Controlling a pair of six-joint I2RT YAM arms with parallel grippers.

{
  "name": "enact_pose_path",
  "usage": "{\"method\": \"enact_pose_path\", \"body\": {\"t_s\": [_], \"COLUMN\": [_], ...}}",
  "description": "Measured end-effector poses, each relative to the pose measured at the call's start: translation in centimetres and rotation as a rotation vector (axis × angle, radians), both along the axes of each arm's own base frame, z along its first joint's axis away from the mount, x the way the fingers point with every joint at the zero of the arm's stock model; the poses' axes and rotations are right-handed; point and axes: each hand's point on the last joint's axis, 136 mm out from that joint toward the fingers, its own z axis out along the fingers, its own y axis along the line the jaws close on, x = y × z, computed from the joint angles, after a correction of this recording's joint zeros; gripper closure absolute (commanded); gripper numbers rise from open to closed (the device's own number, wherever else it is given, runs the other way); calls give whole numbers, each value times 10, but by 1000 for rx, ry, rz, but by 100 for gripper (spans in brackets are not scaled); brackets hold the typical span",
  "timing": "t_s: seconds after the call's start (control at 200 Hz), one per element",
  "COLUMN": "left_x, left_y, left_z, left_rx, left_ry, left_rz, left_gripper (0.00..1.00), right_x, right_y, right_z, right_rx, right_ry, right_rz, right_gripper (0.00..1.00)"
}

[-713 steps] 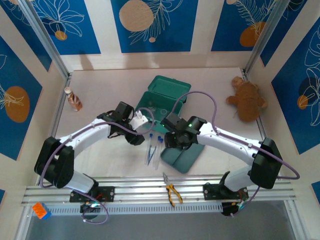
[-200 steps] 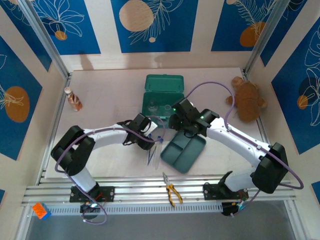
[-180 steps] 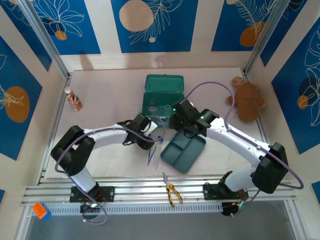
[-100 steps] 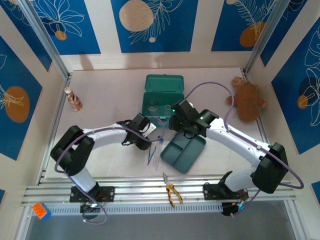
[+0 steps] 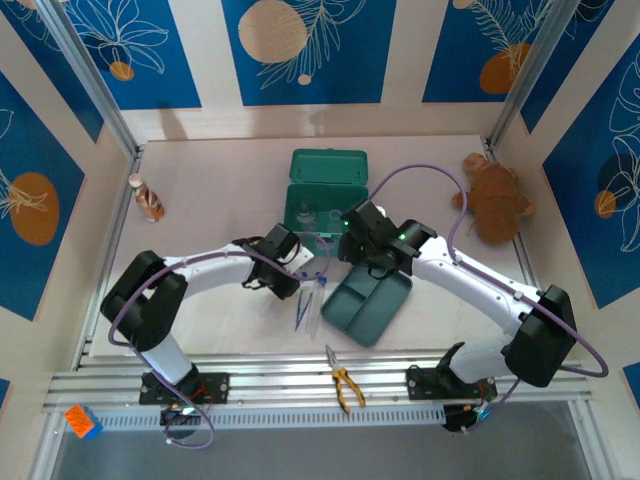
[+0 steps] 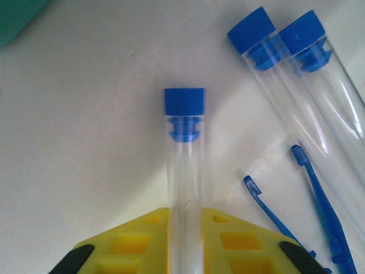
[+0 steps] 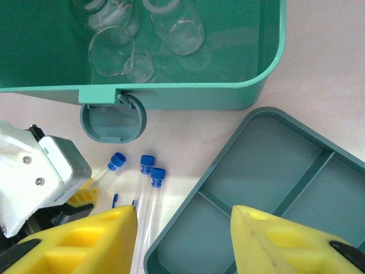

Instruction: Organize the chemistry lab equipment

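In the left wrist view my left gripper [image 6: 184, 212] is shut on a clear test tube [image 6: 183, 165], whose blue cap points away from the yellow fingers [image 6: 239, 240]. Two more capped test tubes [image 6: 296, 85] lie side by side on the table to its right. From above, the left gripper [image 5: 298, 270] is at the tubes [image 5: 310, 308]. Clear glass flasks [image 7: 111, 51] lie inside the open green box [image 7: 188, 94]. My right gripper [image 7: 183, 214] hangs open and holds nothing, above the far corner of the green divided tray [image 7: 268, 171] and just in front of the box [image 5: 325, 195].
Thin blue plastic sticks [image 6: 319, 211] lie beside the tubes. Yellow-handled pliers [image 5: 345, 385] rest on the front rail. A brown plush toy [image 5: 495, 200] sits at the right wall, and a small bottle [image 5: 148, 198] stands at the far left.
My left gripper has closed on one test tube and shifted slightly. The right arm has barely moved since a second ago.
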Motion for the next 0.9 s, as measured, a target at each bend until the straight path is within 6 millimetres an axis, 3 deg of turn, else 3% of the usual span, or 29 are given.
{"method": "enact_pose_path", "body": {"t_s": [0.46, 0.675, 0.765, 0.9], "left_x": [1, -2, -4, -11], "left_y": [2, 2, 2, 2], "left_z": [15, 22, 31, 43], "left_rx": [-45, -72, -96, -135], "left_ry": [-2, -11, -32, -55], "left_rz": [-14, -31, -45, -68], "left_gripper": [86, 85, 85, 84], "right_x": [2, -5, -11, -28], "right_y": [10, 46, 60, 69], "right_z": [14, 20, 12, -16], "right_rx": [29, 198, 268, 355], "right_ry": [-24, 28, 73, 184], "right_rz": [32, 141, 183, 211], "right_gripper": [51, 43, 42, 41]}}
